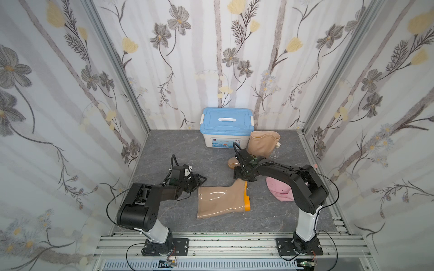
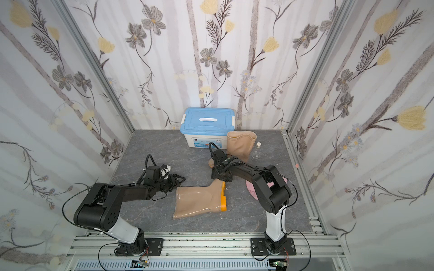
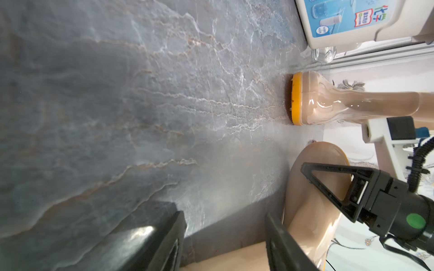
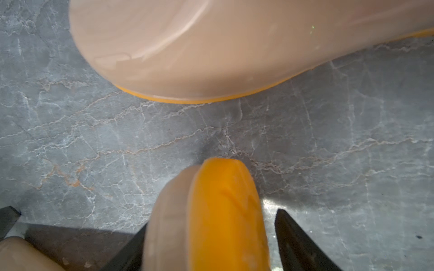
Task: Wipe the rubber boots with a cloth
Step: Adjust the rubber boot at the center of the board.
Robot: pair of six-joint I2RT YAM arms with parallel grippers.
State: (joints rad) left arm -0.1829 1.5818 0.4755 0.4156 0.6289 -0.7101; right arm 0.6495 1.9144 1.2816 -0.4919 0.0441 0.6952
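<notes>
Right gripper [image 4: 211, 220]: jaws parted astride the toe of the lying boot [image 1: 220, 199], one finger close against the tan upper, the other just clear of the orange sole; nothing clamped yet. Left gripper [image 3: 224, 218]: jaws likewise apart at the cuff on the left end of the same boot, bare table [image 1: 178, 145] showing between them, cuff edge just inside; no grip to be seen.

Outward from there: on its side mid-table, shaft to the left, sole to the right, toe pointing far. Glossy, smooth tan rubber with bright highlights; thick grooved orange sole. Probably light, hollow and slick to hard fingers; soft shaft walls likely to fold under a pinch, so better held at the stiffer sole edge or toe, or by the cuff rim.

Cloth [image 1: 278, 191]: pink, soft, crumpled, on the table right of the lying boot, partly hidden under the right arm, untouched. Limp and light by the look; best pinched at a raised fold.

Upright boot [image 1: 263, 143] at the far right, beside the blue-lidded box [image 1: 226, 126], with a small clear flask [image 1: 275, 153] just beside it.
</notes>
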